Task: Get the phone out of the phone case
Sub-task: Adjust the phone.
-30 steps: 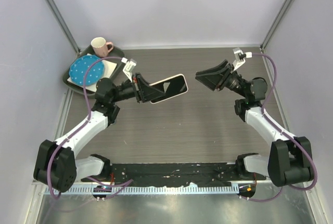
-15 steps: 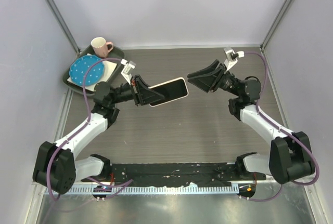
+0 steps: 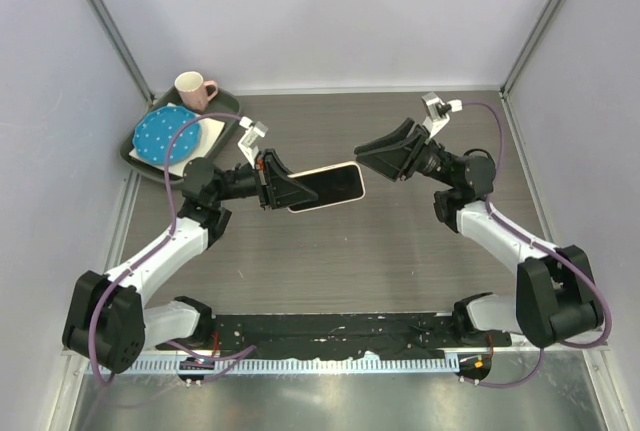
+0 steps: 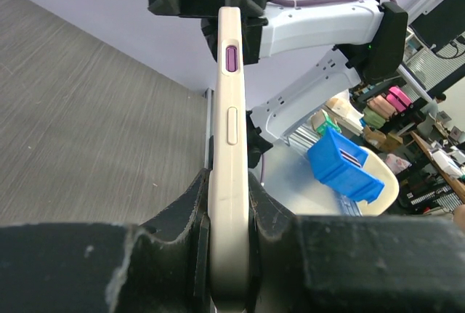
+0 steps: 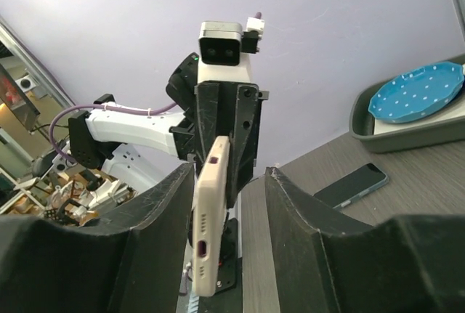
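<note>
top: the left gripper (image 3: 283,188) is clamped on one end of the cream phone case (image 3: 335,185), up over the bare middle of the table (image 3: 350,251). the right gripper (image 3: 368,156) is spread apart at the far end.
left wrist: the case is edge-on, with its bottom hidden between the fingers (image 4: 182,215).
right wrist: a gap shows beside the case.

- phone case (image 3: 328,187) over mid-table (image 3: 350,251), in left pincer (image 3: 285,189)
- right pincer (image 3: 375,156) open just short of its right end
- tray (image 3: 135,151) back-left, plate (image 3: 160,133) in it, mug (image 3: 193,89) behind plate
</note>
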`<act>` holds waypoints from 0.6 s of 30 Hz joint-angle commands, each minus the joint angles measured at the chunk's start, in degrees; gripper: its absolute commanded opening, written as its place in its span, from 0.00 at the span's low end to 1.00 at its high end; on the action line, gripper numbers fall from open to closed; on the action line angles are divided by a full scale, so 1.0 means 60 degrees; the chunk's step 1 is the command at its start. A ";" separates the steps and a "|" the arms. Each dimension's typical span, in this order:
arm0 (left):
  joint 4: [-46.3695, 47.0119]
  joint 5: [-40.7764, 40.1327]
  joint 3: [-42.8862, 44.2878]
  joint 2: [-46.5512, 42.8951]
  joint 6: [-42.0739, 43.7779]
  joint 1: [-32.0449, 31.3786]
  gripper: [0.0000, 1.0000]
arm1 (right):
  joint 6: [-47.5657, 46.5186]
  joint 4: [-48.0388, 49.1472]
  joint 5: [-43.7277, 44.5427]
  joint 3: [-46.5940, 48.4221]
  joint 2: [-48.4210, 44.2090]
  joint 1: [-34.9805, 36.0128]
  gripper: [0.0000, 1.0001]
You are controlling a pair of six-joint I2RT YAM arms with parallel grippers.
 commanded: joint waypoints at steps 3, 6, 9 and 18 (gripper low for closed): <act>0.0762 -0.0295 0.0406 -0.0001 0.0027 0.0091 0.00 | -0.0571 0.0169 0.0241 -0.0379 -0.1326 -0.0041 0.52; 0.0865 -0.0208 0.0421 0.0014 -0.0061 0.0091 0.00 | -0.1024 -0.0414 0.0196 -0.0452 -0.1371 -0.0027 0.52; 0.0967 -0.0046 0.0435 0.0029 -0.0178 0.0106 0.00 | -0.1201 -0.0432 0.0285 -0.0525 -0.1166 -0.0027 0.52; 0.1612 0.0115 0.0377 0.0029 -0.0574 0.0091 0.00 | -0.1186 -0.0300 0.0197 -0.0408 -0.0667 0.0178 0.47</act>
